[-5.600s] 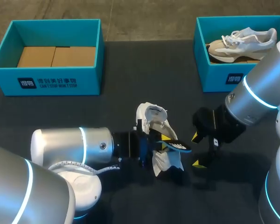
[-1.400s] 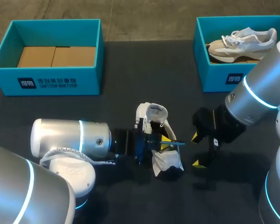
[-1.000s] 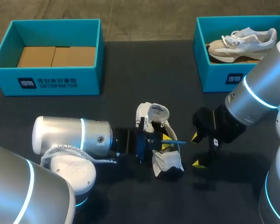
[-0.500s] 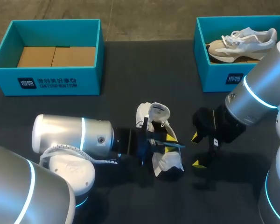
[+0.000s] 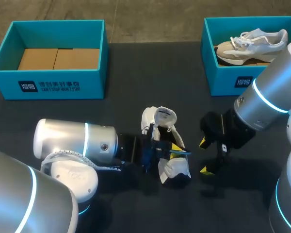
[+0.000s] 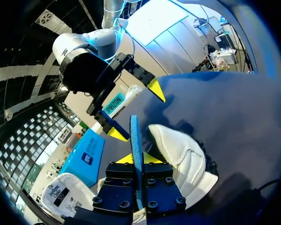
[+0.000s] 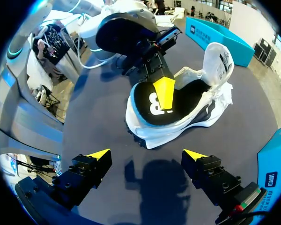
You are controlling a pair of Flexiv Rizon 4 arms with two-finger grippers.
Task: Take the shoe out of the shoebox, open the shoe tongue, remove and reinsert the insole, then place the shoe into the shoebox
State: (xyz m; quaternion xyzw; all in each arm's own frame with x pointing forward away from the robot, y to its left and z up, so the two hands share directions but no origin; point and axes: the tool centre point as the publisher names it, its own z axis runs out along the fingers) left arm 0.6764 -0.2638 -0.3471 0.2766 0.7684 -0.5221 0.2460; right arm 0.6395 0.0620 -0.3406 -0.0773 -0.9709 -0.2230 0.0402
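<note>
The left tool [image 5: 171,148] has swung the insole [image 5: 180,152] in over the shoe [image 5: 172,168].

probably a robot lab: left arm [image 5: 72,145], right arm [image 5: 266,97], dark table [image 5: 136,77].

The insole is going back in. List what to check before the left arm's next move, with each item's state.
1. Left gripper shut on the thin black insole with a blue edge: ok.
2. White fabric tongue pulled back from the opening: ok.
3. Insole seated flat inside the white sneaker: not ok, one end sticks out.
4. Right gripper open, apart from the sneaker: ok.
5. Teal cardboard shoebox empty: ok.
</note>
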